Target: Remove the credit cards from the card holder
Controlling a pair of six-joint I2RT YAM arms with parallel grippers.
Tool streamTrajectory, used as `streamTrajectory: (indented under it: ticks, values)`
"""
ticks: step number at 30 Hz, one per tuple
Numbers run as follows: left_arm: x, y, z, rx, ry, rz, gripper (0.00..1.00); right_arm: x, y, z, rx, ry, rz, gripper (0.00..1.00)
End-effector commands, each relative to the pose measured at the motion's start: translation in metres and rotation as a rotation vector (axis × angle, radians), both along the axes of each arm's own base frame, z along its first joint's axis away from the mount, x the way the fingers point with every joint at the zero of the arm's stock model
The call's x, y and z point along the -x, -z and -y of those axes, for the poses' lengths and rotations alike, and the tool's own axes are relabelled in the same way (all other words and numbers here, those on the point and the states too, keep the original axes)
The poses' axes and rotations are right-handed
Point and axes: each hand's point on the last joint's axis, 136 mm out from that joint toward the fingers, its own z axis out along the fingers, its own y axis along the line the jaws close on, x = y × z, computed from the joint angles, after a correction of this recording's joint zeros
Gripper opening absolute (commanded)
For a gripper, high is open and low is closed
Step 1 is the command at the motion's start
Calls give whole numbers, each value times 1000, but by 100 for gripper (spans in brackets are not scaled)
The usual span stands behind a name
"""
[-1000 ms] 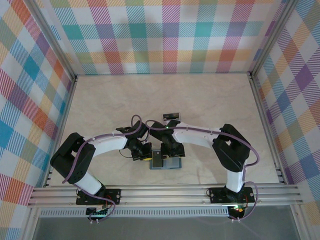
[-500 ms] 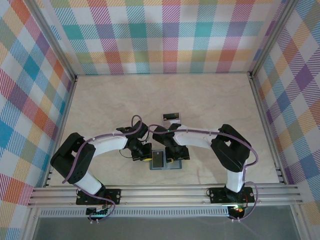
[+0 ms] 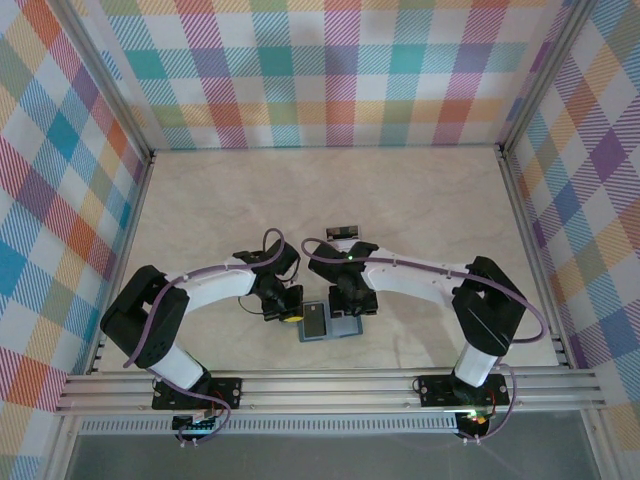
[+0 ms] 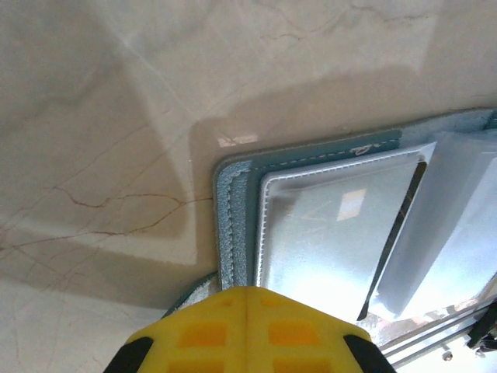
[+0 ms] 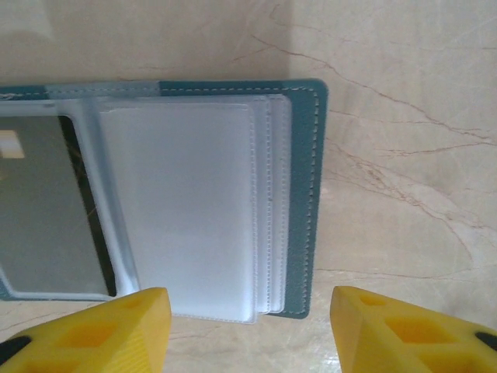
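Left gripper has its yellow fingers pressed flat together, tips sitting on the lower-left edge of the holder. It looks like it's pinning the holder down, not pinching it.

Right gripper is spread open, one finger in each bottom corner of its wrist view. It hangs over the near edge of the clear sleeves and touches nothing as far as I can see.

Holder lies open on the table, low centre of the overhead view, between the two grippers.

So I'd say we're at the reach-in. The right one needs to get down onto the dark card in the sleeve at the left of that frame and slide it out, with the left one as anchor.

Right wrist view shows that card plainly, while the left wrist view is mostly glare on plastic. Overhead also has a small dark rectangle further up the table, can't tell what it is.
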Motion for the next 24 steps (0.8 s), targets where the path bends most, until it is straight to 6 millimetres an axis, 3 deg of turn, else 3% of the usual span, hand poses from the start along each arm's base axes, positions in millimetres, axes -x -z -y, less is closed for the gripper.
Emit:
streamTrajectory:
  ticks: [1, 7, 10, 24]
  values:
    - [1, -13, 3, 2, 15, 19, 5, -2, -15, -20, -122, -13, 9, 55]
    - [-2, -18, 11, 39, 4, 25, 5, -1, -11, -58, -372, 13, -52, 34]
    - [-1, -18, 16, 54, 3, 22, 4, -2, -3, -70, -443, 25, -91, 29]
    - [2, 2, 20, 31, 5, -19, 4, -8, 35, -69, -460, 69, -169, 17]
